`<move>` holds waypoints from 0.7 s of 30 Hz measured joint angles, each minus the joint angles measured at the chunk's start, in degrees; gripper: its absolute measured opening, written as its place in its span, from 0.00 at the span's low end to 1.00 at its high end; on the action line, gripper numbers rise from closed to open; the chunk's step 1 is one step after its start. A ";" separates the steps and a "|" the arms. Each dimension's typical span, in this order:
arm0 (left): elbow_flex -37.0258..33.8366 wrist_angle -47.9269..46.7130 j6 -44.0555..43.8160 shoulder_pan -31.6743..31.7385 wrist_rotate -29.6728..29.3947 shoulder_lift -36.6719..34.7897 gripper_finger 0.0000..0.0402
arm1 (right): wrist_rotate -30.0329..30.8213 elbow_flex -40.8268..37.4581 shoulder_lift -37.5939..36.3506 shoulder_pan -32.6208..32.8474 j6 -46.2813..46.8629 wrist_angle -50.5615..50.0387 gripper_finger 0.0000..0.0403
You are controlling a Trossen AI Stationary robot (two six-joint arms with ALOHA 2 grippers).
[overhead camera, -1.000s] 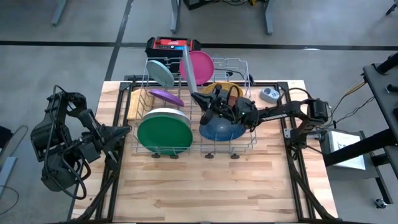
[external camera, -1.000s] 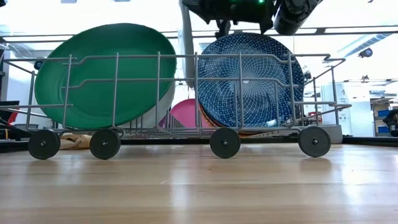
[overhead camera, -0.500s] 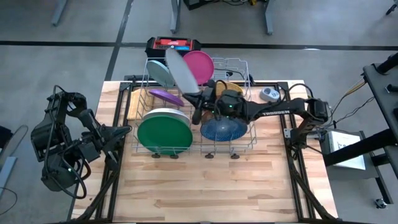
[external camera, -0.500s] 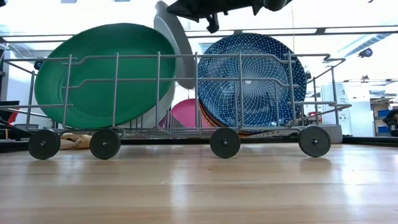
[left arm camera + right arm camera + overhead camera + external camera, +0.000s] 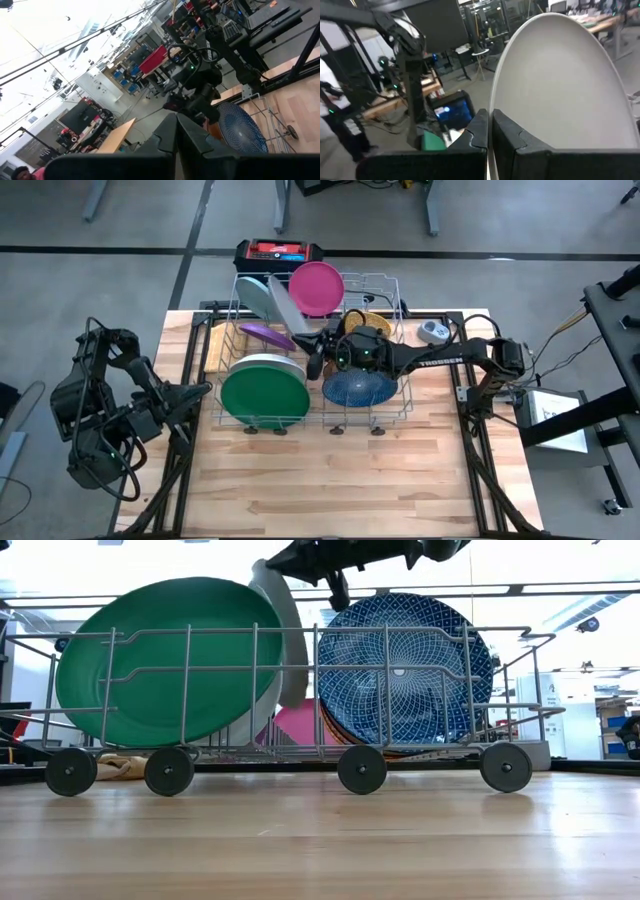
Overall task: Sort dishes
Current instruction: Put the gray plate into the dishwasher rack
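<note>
Wood tabletop (image 5: pixel 330 480): pale planks; near the camera in our low view it lies bare, and we place everything below by the dish rack standing on it.
Dish rack (image 5: pixel 385 412): silver wire on dark wheels, at the far half of the tabletop.
Green plate (image 5: pixel 264 395): upright in the rack's near-left slot; a white plate (image 5: pixel 262 359) stands just behind it, touching.
Blue plate (image 5: pixel 357 388): patterned, upright in the rack's near-right slot, a brown-rimmed plate just behind it as we see in the low view.
Right tool (image 5: pixel 318 352): over the middle of the rack, fingers nearly closed and pinched on the rim of the grey plate; in our right wrist view the two dark fingers straddle that rim.
Grey plate (image 5: pixel 281 307): tilted, its lower edge down among the rack's wires between the green and blue plates, its top leaning toward the rack's far-left corner.
Purple plate (image 5: pixel 267 334): standing on its edge in the rack's left half, behind the white plate.
Yellow plate (image 5: pixel 372 320): patterned, in the rack's right half, partly hidden by the right arm.
Pale blue plate (image 5: pixel 254 295): upright at the rack's far-left corner.
Pink plate (image 5: pixel 316 287): upright at the rack's far side, right of the grey plate.
Left tool (image 5: pixel 198 391): waiting off the rack's left side, at the tabletop's left edge; in our left wrist view its fingers are pressed together on nothing.
</note>
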 joint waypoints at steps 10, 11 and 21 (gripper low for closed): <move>0.00 1.04 0.02 0.02 -0.02 0.00 0.00 | -0.72 0.25 0.02 -2.00 8.41 -4.28 0.00; 0.00 1.12 0.02 0.00 -0.02 0.00 0.00 | -0.73 0.27 0.02 -2.06 8.74 -4.19 0.00; 0.00 1.20 0.02 0.00 -0.02 0.04 0.00 | -3.02 0.26 0.37 -2.02 12.28 -2.83 0.00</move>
